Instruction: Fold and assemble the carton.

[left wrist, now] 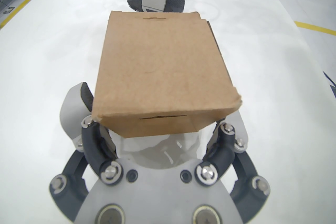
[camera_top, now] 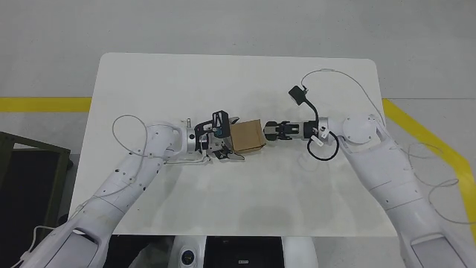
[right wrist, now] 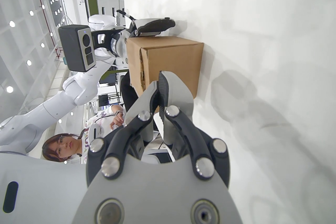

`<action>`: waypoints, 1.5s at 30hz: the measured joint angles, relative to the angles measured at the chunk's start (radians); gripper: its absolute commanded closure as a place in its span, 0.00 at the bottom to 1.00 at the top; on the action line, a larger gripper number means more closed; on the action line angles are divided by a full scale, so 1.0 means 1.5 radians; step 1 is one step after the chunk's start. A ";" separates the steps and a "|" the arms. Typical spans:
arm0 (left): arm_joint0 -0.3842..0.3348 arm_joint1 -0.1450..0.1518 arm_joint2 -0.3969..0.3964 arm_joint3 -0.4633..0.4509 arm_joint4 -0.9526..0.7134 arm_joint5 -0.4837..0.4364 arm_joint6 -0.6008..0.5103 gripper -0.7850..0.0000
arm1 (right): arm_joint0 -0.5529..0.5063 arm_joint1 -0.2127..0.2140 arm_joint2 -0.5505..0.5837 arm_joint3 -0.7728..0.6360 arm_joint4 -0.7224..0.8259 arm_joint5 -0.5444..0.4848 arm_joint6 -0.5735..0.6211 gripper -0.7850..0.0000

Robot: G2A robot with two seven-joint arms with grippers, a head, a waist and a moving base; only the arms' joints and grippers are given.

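Evidently the carton [camera_top: 248, 135] is being squared up: it stands as a closed brown box at the middle of the table [camera_top: 223, 74], caught between the two arms. The left gripper [left wrist: 160, 109] takes its near end between widely spread fingers [left wrist: 85, 93]. The pads lie against both side walls, which I read as a steadying grasp. The right gripper [right wrist: 160, 78] is clenched on nothing, its joined tips set at the far end face, probably to press that end flush while the other side braces the box.
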 measured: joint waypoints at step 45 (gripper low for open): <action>0.051 0.076 -0.135 -0.058 -0.130 -0.057 -0.045 0.00 | -0.060 0.019 0.077 -0.045 -0.032 -0.189 -0.113 0.00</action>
